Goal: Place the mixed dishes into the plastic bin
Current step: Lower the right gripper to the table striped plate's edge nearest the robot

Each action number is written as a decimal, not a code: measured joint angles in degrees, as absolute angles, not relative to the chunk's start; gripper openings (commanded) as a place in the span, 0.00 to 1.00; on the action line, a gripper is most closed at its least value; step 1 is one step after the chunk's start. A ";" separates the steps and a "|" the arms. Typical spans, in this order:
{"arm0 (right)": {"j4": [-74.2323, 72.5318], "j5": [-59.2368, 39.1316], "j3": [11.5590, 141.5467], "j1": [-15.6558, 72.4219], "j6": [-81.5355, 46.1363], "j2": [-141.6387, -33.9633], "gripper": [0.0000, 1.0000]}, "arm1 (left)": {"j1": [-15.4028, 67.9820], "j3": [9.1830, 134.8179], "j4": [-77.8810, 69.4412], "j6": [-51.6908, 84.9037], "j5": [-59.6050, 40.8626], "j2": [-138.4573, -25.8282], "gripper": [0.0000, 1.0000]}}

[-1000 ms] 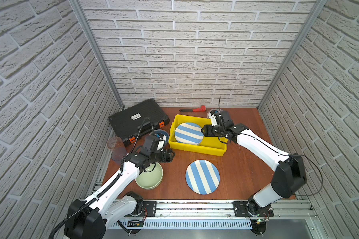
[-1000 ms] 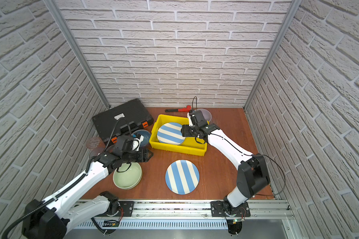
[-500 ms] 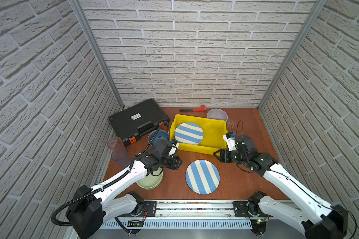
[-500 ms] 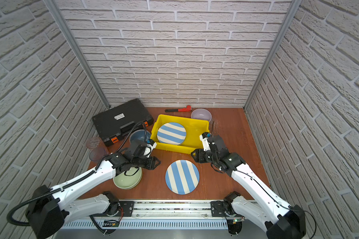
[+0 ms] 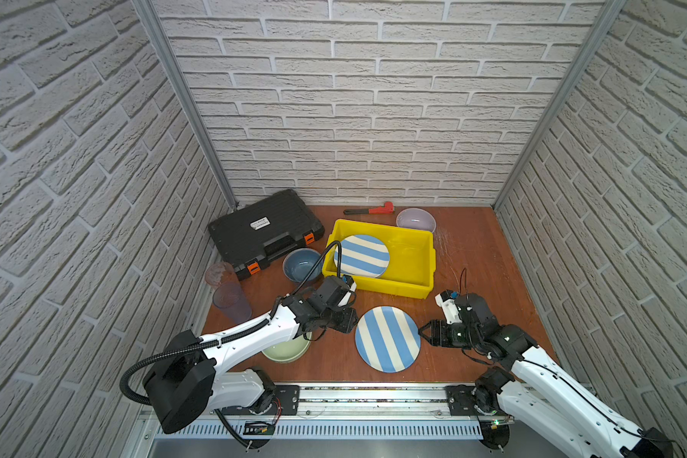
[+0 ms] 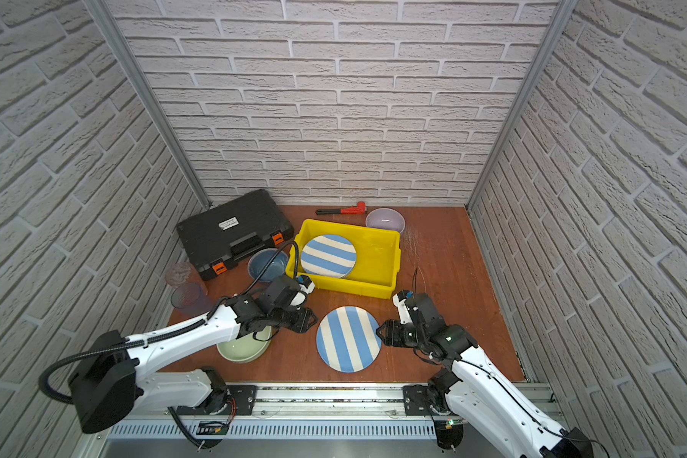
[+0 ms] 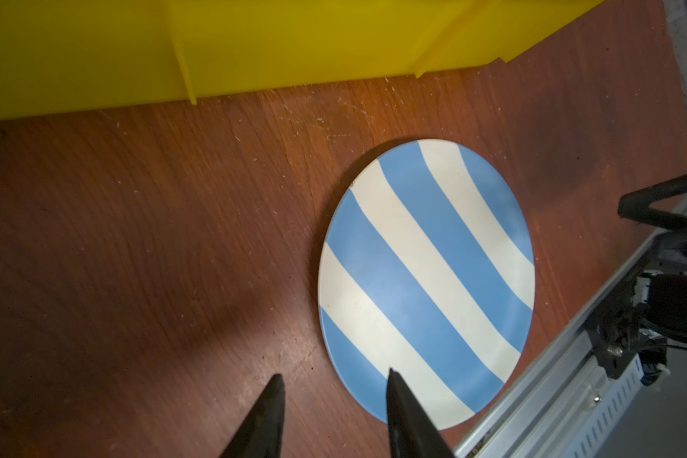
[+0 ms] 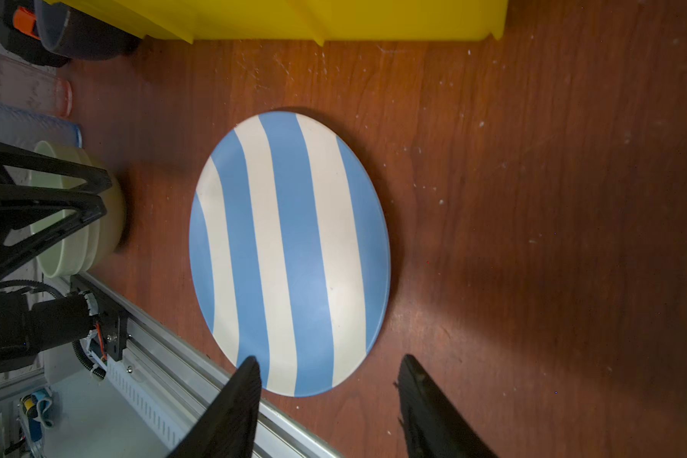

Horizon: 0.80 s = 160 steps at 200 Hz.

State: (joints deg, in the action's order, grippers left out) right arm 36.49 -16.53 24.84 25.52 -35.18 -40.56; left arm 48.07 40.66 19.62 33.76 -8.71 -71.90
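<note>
Blue-white striped plate (image 5: 387, 339) lies flat on the counter (image 5: 472, 253), lower centre in both top views, below the plastic bin (image 5: 377, 287). Stiff, smooth, likely slippery and breakable: pinch its thin rim. Left claw (image 7: 332, 374) and right claw (image 8: 329, 358) flank it, released, empty; rim contact is unclear.

Bright top views; dim, shadowy wrist views
</note>
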 measured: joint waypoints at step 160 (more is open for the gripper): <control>24.62 -19.64 13.04 25.52 -44.64 -39.66 0.46 | 51.18 37.08 12.14 36.10 -9.96 -81.95 0.22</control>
